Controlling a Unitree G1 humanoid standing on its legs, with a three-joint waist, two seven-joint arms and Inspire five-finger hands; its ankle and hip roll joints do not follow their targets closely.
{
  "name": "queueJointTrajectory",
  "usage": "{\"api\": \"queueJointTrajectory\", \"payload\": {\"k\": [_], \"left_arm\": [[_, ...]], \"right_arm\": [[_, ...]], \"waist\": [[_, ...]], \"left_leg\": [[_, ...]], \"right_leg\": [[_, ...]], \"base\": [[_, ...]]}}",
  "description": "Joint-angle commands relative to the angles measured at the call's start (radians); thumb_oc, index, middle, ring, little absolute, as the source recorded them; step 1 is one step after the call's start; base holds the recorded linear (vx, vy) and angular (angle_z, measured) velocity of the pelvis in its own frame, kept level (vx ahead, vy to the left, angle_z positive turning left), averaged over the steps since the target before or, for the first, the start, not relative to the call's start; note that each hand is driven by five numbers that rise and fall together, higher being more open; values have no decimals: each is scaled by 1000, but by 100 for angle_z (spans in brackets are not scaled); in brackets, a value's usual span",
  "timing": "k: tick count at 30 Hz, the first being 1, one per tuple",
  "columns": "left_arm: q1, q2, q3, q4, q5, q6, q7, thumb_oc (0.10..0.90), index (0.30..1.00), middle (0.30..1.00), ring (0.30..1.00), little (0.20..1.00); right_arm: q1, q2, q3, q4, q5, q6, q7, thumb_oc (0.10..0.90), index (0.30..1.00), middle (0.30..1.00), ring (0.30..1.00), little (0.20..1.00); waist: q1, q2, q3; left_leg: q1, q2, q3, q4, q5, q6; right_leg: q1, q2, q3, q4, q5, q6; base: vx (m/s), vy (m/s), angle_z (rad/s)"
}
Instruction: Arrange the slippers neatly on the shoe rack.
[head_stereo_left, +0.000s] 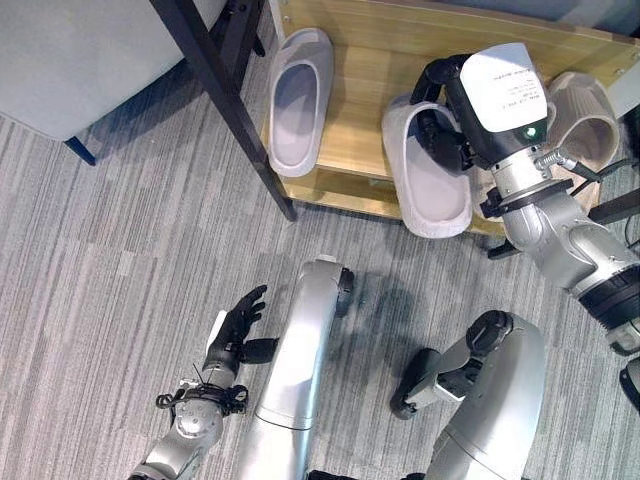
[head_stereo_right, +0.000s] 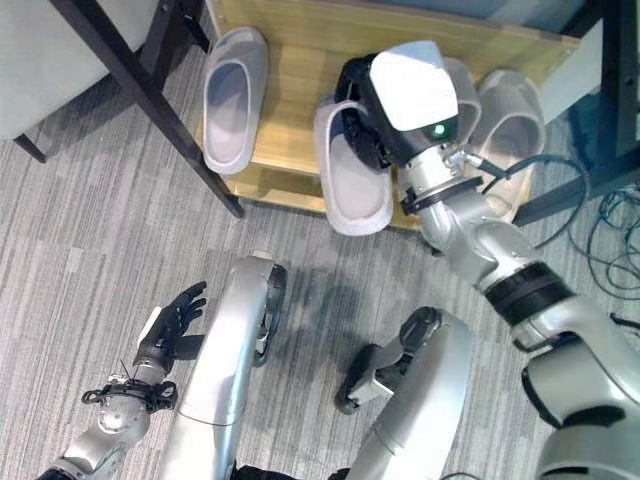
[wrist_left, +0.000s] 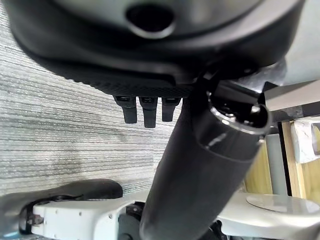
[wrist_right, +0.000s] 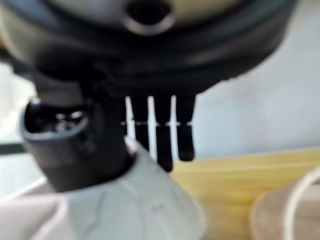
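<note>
Left eye view gives you the wooden shoe rack (head_stereo_left: 360, 150) from above, with four pale slippers on its shelf. Your right hand (head_stereo_left: 440, 125) sits over the second slipper (head_stereo_left: 430, 180) from the left, thumb and fingers pinching its upper near the toe; the right wrist view shows the fingers (wrist_right: 162, 135) pointing down beyond the white upper and the thumb against it.

That slipper lies skewed, and its heel hangs out past the front edge of the rack. If your pinch slackens now, I'd expect the heel's weight to tip it off onto the carpet (head_stereo_left: 110, 270). Push it back too hard and the toe could ride against the slipper just beside it, partly hidden by your hand, knocking that one crooked as well.

The left slipper (head_stereo_left: 295, 100) lies straight near the left end of the shelf, well apart from your hand. A dark slanted rack leg (head_stereo_left: 225, 100) crosses in front of that end, so any reach over there has to clear it. A grey upholstered seat (head_stereo_left: 80, 50) stands beyond the leg.

Your left hand (head_stereo_left: 238, 325) hangs low over the carpet, fingers loosely spread, holding nothing.
</note>
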Motion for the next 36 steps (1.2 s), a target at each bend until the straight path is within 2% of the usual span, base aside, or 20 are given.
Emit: {"api": "queueJointTrajectory", "payload": {"k": [1,6,16,19,21,22,29,36], "left_arm": [[-10,40,-57,-113,-1,-68,-11,800,900,900,900,900],[-31,55,-77,-117,-6,-70,-25,800,900,900,900,900],[-50,94,-92,-142,-14,-77,-40,800,900,900,900,900],[-60,92,-101,-146,-19,-78,-44,800,900,900,900,900],[-65,95,-103,-151,-20,-78,-46,800,900,900,900,900],[-70,94,-106,-152,-23,-78,-47,800,900,900,900,900],[-78,98,-128,-154,-34,-76,-48,800,900,900,900,900],[-63,92,-109,-149,-44,-72,-45,800,900,900,900,900]], "right_arm": [[-243,-16,5,11,35,-13,-98,400,300,300,300,300],[-281,-8,45,86,45,-8,-102,400,300,300,300,300],[-312,-4,51,200,32,25,-139,400,300,300,300,300],[-302,12,24,214,42,31,-154,400,300,300,300,300],[-305,15,25,228,41,36,-154,590,585,585,585,585],[-310,22,26,235,42,39,-154,800,900,900,900,900],[-370,58,70,285,79,32,-135,800,900,900,900,900],[-353,63,81,212,105,5,-104,800,900,900,900,900]], "waist": [[57,52,-26],[70,59,-26],[118,94,-26],[129,105,-26],[134,111,-26],[136,115,-26],[139,122,-26],[110,92,-26]], "left_leg": [[32,-33,-70,18,-245,-24],[32,-43,-82,23,-245,-35],[32,-86,-125,11,-242,-52],[32,-103,-140,6,-238,-57],[32,-108,-146,7,-238,-58],[32,-111,-151,7,-238,-60],[32,-103,-157,14,-248,-67],[32,-76,-138,23,-251,-67]], "right_leg": [[3,-24,-3,44,-1,-47],[22,-39,-16,46,1,-37],[101,-78,-89,20,25,-16],[125,-83,-109,9,34,-10],[133,-86,-118,6,35,-11],[137,-86,-122,4,37,-10],[129,-83,-124,14,37,-15],[92,-68,-93,35,31,-20]], "base": [[14,-16,4],[13,-19,12],[14,-43,16],[23,-29,16],[8,-18,9],[9,-15,8],[-1,9,2],[5,15,-6]]}}
